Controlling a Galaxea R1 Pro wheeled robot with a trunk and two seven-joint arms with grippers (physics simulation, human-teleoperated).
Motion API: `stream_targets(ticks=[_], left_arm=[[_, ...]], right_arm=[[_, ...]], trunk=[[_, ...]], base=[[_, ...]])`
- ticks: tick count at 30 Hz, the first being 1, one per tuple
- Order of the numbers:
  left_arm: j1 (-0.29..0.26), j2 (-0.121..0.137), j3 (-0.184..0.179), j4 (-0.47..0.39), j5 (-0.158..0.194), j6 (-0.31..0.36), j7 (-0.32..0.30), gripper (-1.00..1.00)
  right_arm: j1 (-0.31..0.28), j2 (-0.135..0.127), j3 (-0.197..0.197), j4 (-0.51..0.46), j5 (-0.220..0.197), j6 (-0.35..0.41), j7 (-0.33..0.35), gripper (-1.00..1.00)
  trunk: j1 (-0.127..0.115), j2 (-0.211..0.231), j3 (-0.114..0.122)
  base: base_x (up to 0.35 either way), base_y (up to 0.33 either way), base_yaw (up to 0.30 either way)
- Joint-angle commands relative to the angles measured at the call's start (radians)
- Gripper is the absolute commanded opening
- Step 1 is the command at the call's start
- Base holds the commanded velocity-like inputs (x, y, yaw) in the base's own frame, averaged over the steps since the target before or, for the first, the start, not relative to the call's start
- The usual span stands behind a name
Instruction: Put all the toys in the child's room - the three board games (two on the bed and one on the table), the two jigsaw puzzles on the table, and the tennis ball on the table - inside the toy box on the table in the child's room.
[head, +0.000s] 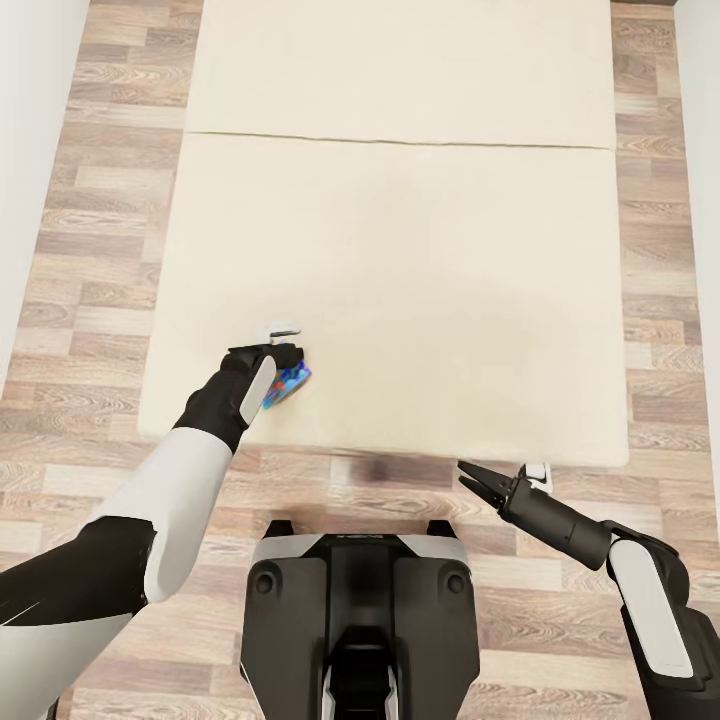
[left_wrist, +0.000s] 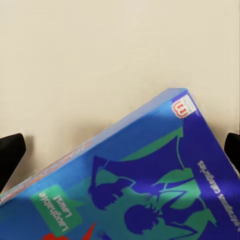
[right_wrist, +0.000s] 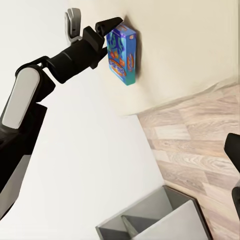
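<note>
Up front, flat glossy blue board game (right_wrist: 121, 54), plain cream bed (head: 420, 250)

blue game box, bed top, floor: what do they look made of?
Blue board game: likely glossy printed cardboard, with sharp edges, cartoon print and a sheen in the left wrist view. Bed: matte cream mattress, probably fabric or foam, with one seam; no weave visible. Floor: wood planks, grain and joints showing, possibly laminate.

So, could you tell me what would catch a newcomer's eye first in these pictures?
Probably the blue board game, the one bright thing here, tilted up off the cream bed near its front left corner, at the tip of the left gripper. Next, the right gripper, open over the wood floor just off the bed's front edge.
</note>
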Motion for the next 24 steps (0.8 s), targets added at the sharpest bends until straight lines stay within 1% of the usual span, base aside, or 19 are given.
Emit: stream_targets(ticks=[1, 19, 24], left_arm=[[0.000, 0.001, -0.004, -0.001, 0.011, 0.004, 0.009, 1.00], [0.000, 0.001, -0.004, -0.001, 0.011, 0.004, 0.009, 1.00], [0.000, 0.001, -0.004, -0.001, 0.011, 0.004, 0.009, 1.00]], right_arm=[[0.000, 0.000, -0.001, 0.000, 0.004, 0.005, 0.006, 1.00], [0.000, 0.000, -0.001, 0.000, 0.004, 0.005, 0.005, 1.00], [0.000, 0.000, -0.001, 0.000, 0.004, 0.005, 0.006, 1.00]], trunk=[[0.000, -0.002, -0.001], [0.000, -0.002, -0.001], [0.000, -0.002, -0.001]], base=[[-0.061, 0.000, 0.000], [-0.098, 0.000, 0.000], [-0.054, 0.000, 0.000]])
